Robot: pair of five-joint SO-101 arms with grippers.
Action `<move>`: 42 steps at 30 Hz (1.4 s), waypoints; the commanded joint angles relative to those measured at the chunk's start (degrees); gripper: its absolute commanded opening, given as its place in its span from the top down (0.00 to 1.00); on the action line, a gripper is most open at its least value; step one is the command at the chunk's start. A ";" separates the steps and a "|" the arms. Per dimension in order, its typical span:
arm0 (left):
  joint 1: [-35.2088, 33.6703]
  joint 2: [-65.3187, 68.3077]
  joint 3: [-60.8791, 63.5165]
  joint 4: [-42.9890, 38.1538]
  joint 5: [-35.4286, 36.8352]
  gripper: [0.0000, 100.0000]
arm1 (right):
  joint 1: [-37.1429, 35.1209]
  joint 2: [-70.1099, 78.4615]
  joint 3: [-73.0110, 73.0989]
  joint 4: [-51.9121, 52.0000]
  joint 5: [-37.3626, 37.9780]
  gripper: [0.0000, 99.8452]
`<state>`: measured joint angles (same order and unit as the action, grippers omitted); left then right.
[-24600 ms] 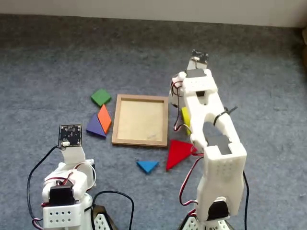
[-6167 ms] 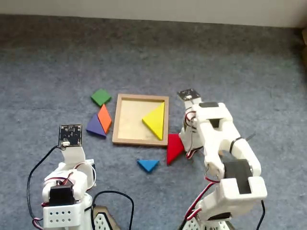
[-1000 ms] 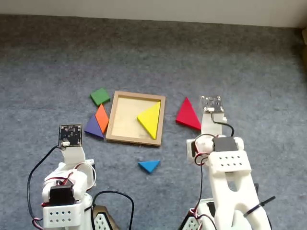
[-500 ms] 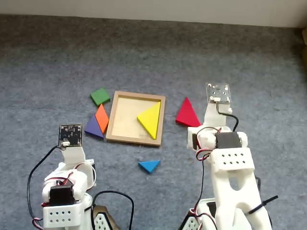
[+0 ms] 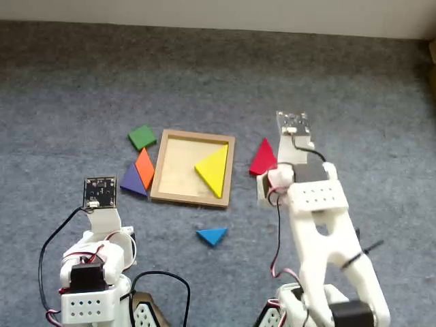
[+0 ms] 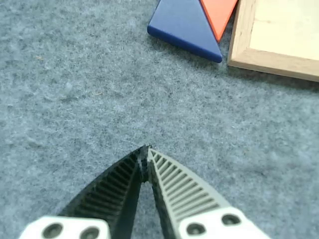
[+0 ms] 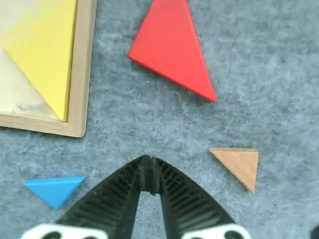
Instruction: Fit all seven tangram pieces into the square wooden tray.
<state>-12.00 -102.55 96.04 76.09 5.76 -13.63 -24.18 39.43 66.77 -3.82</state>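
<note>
2 grippers, left (image 6: pixel 145 152) and right (image 7: pixel 148 164), hang clenched and empty over carpet (image 5: pixel 340 82). Tray (image 5: pixel 197 134) holds yellow triangle (image 5: pixel 213 170) in its right half. Red triangle (image 5: pixel 262 158) lies near tray's right. Navy triangle (image 5: pixel 131 181) touches orange piece (image 5: pixel 144 169) at tray's left, green square (image 5: pixel 142 137) near. Blue triangle (image 5: pixel 212 236) and tan triangle (image 7: pixel 239 164) lie loose.
</note>
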 commanded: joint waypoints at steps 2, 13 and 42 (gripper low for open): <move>-0.48 -0.75 1.19 0.26 -0.35 0.99 | -0.75 5.93 -11.30 3.91 -0.62 0.98; -0.48 -0.75 1.19 0.26 -0.35 0.99 | -0.75 21.85 -28.09 7.87 0.09 0.79; -0.48 -0.75 1.19 0.26 -0.35 0.99 | -2.68 33.36 -37.14 9.98 15.12 0.76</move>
<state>-12.00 -102.55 96.04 76.09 5.76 -15.82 10.11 5.05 76.70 10.59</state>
